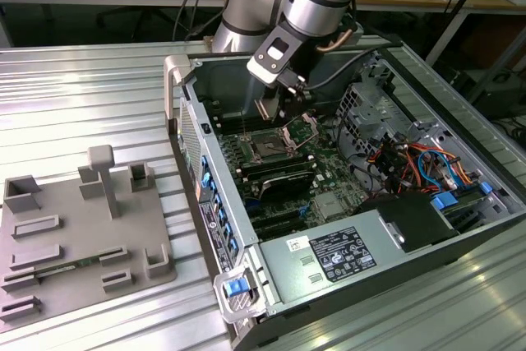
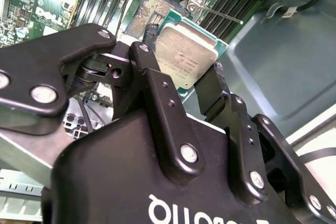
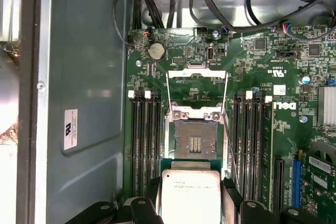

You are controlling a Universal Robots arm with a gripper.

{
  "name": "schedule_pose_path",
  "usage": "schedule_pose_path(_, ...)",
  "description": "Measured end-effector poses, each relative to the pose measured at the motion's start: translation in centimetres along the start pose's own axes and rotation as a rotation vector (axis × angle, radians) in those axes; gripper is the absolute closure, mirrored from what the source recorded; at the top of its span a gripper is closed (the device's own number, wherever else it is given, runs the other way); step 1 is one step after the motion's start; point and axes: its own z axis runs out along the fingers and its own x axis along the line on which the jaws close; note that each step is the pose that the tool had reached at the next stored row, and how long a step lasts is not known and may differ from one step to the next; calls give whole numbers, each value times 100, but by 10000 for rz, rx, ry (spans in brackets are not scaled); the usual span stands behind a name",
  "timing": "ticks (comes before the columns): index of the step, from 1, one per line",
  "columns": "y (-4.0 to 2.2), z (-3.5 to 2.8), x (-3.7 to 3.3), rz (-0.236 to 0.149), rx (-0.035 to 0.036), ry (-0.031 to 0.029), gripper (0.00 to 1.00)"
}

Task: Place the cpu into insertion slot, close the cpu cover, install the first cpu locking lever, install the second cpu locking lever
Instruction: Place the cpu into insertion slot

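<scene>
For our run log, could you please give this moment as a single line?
tool: shut on cpu | cpu: held near empty socket, not seated | cpu cover: open

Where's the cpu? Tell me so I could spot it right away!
Look inside the big open computer case, at the green motherboard. Near its empty socket, the black gripper pinches a small flat square: the cpu. It is the one plain silver-grey square with a thin green edge, held up off the board.

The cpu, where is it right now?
In both wrist views the cpu sits clamped in the pincer, held near the empty socket.
</scene>
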Motion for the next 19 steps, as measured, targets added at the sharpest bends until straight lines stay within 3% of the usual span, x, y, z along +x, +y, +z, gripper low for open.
schedule_pose_path(2, 10, 33, -4, 0, 1, -19, 45)
schedule_pose_path(3, 12, 45, -5, 2, 2, -63, 45)
schedule_pose_path(5, 15, 57, -5, 3, 7, -203, 45)
schedule_pose_path(7, 15, 71, -5, 2, 13, -402, 45)
schedule_pose_path(8, 15, 81, -5, 2, 13, -449, 45)
schedule_pose_path(14, 56, 211, -17, 3, 13, -452, 45)
schedule_pose_path(19, 86, 256, -17, 1, -14, -453, 45)
